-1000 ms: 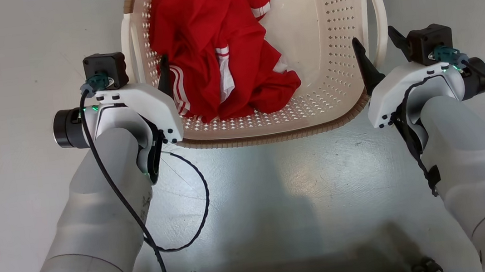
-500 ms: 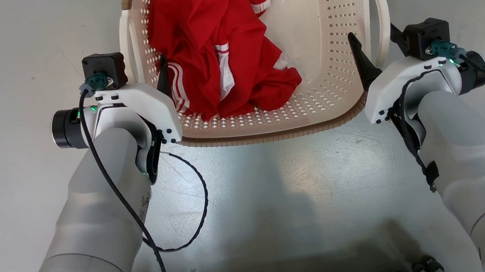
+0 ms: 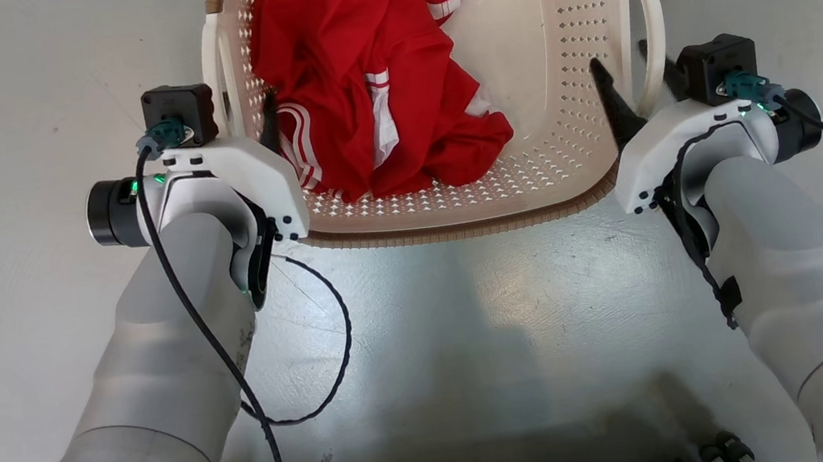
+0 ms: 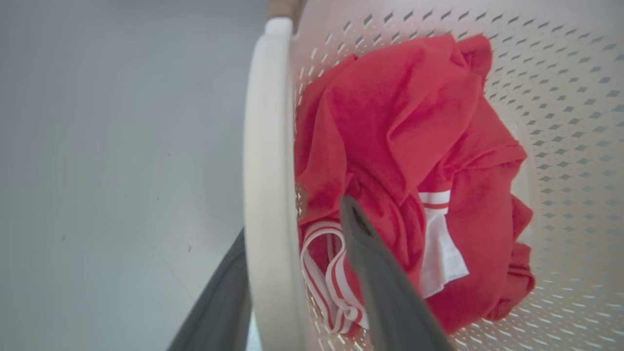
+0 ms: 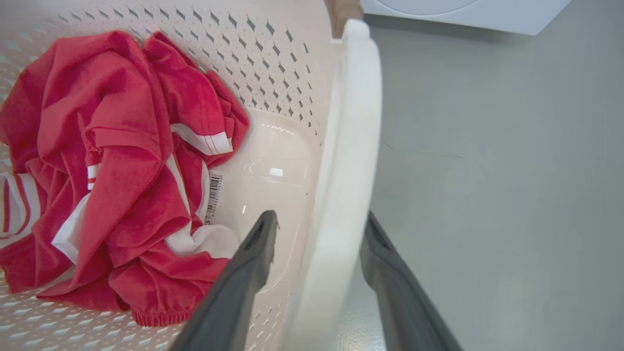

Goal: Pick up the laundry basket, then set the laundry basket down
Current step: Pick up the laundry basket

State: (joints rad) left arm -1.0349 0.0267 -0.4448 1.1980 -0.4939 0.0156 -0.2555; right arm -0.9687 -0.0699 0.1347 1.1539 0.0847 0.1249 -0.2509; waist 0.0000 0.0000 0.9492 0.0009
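Head view: we have kept our right gripper (image 5: 320, 217) in place; it and the left gripper (image 4: 295, 219) now straddle the side handles (image 3: 647, 10) of the laundry basket (image 3: 457, 227), both open, not yet clamped. The basket sits on the floor (image 3: 14, 75), unlifted.

both arms are clad in thick, rounded shells of pale grey, the left forearm (image 3: 169, 351) and the right forearm (image 3: 779, 259) alike, each with a darker seam low down near the elbow. each ends in a glossy white wrist housing (image 3: 234, 174) with small dark screw dots (image 3: 289, 219) at one corner and tiny green lights (image 3: 158, 180). a black cylinder cap (image 3: 107, 215) juts from its outer side. on top sits a boxy black camera block (image 3: 179, 114) with a teal connector (image 3: 164, 131), from which a thin black cable (image 3: 193, 318) trails along the arm. the left gripper (image 4: 292, 219) and right gripper (image 5: 320, 214) have long, tapering, matte dark grey fingers (image 5: 234, 292).
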